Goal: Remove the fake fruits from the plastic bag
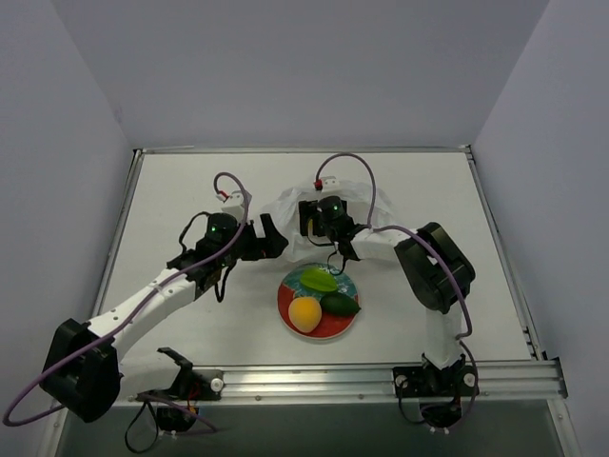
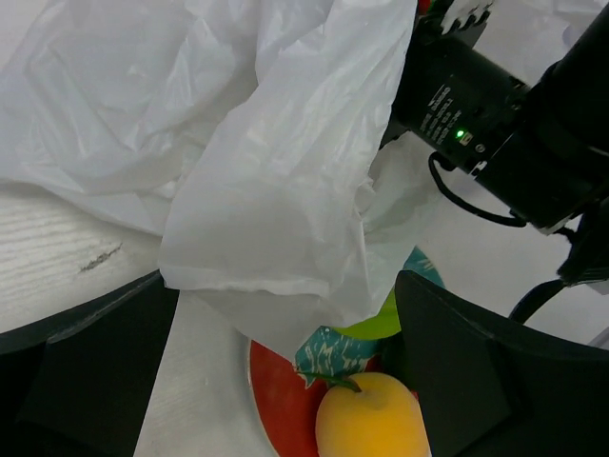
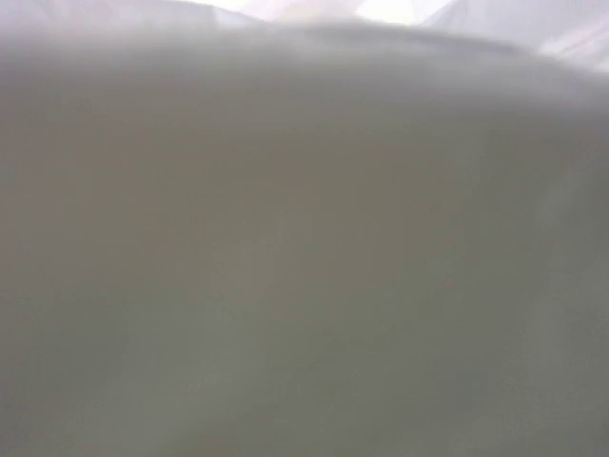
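Note:
The whitish plastic bag lies crumpled behind the red-and-teal plate. On the plate lie an orange-yellow fruit, a dark green oval fruit and a yellow-green pointed fruit. The bright green fruit is visible. My left gripper is at the bag's left edge. In the left wrist view it is wide open with a hanging flap of bag between its fingers, above the orange-yellow fruit. My right gripper is pushed into the bag. Its wrist view shows only blurred film, so its fingers are hidden.
The right arm's black wrist and cable are close on the right in the left wrist view. The plate's rim lies just under the left gripper. A metal rail runs along the table's near edge.

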